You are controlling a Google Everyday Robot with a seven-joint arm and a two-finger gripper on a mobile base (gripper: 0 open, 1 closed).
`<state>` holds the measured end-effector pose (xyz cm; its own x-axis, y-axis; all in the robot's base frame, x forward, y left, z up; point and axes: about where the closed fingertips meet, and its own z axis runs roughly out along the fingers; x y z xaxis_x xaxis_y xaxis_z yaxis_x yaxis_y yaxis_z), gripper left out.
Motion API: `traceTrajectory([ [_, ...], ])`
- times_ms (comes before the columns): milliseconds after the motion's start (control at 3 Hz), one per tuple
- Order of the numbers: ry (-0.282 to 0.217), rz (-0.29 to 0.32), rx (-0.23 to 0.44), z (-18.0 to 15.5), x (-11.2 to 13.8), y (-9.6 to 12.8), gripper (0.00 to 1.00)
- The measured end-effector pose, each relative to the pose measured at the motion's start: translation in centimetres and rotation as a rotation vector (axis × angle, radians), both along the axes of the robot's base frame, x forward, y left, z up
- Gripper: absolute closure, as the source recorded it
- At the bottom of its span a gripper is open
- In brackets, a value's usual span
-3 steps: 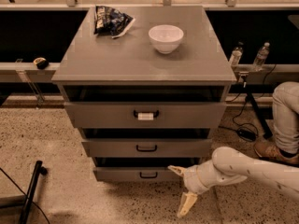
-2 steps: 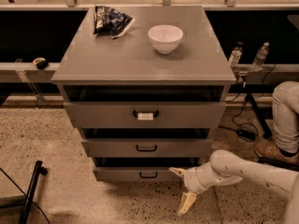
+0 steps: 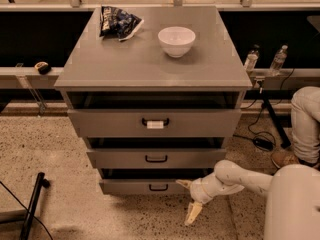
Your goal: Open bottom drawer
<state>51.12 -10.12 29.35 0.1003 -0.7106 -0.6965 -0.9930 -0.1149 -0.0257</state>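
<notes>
The bottom drawer sits lowest in the grey cabinet, close to the floor, with its black bar handle at mid-front. Just right of that handle the gripper is spread wide and grips nothing. Its upper finger overlaps the drawer's right front, contact unclear, and its lower finger points at the floor. The white arm extends low from the right. The white tag on the top drawer shows no legible writing.

The white arm reaches leftward from the lower right, low down. Its gripper has fingers spread wide, one pointing left, one angled downward.
</notes>
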Motion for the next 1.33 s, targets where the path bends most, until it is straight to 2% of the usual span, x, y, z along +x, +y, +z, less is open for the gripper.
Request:
traceTrajectory([
  [333,-0.006,-0.057,-0.032,-3.3,2.6,-0.5,0.0],
  [667,-0.006,-0.057,-0.032,-3.3,2.6,-0.5,0.0],
  [1000,-0.066,-0.073,-0.041,-3.9,4.4,-0.7,0.0],
  [1333,-0.146,-0.099,-0.081,-5.0,7.2,-1.1,0.0],
])
